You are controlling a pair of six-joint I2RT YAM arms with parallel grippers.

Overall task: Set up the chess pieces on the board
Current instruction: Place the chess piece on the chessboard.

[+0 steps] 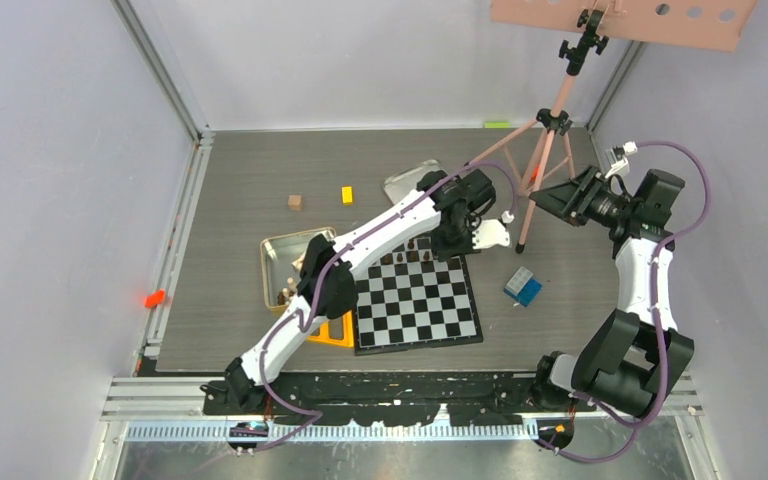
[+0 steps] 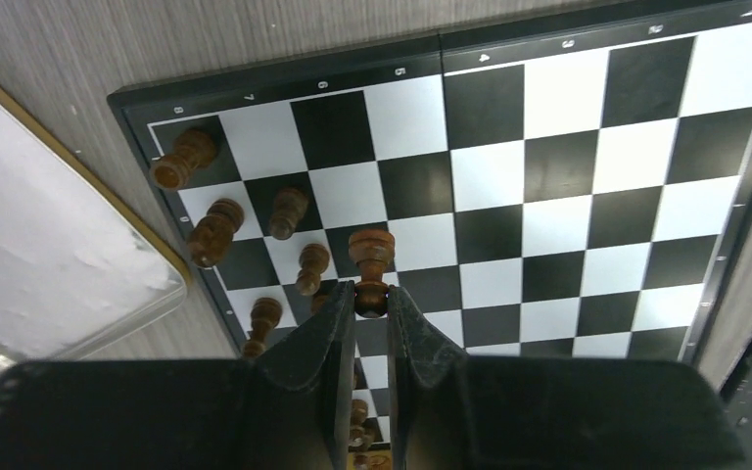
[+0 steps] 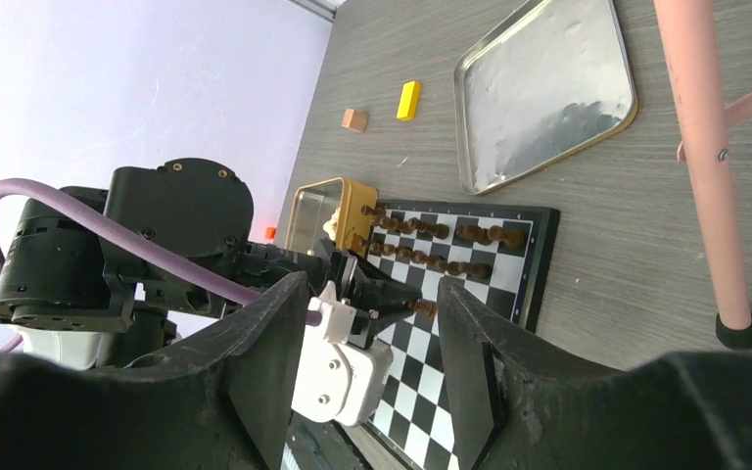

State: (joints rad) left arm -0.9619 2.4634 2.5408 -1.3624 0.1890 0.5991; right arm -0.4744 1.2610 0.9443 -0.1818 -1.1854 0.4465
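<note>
Left gripper point(image 2: 372, 294): jaws clamped on a dark chessman point(image 2: 370, 253), upright, low over the board point(image 2: 548, 196), in the second row in from the dark side by my read. Can't tell if its base touches the square.

Right gripper point(image 3: 370, 289): jaws apart, nothing between them, well off to the side of the board.

Around the held piece, the other dark pieces point(image 2: 213, 231) stand in two rows along the board's far edge. The right wrist view shows both rows fairly full, but you won't get a count from it.

The rest of the board is bare squares, with no pale pieces on it. The gold tin point(image 3: 357, 201) just beside the board shows something pale inside, too small to identify.

My read: dark side nearly done, pale side not started. Halfway at best. You have this placement to finish, then the whole near edge.
</note>
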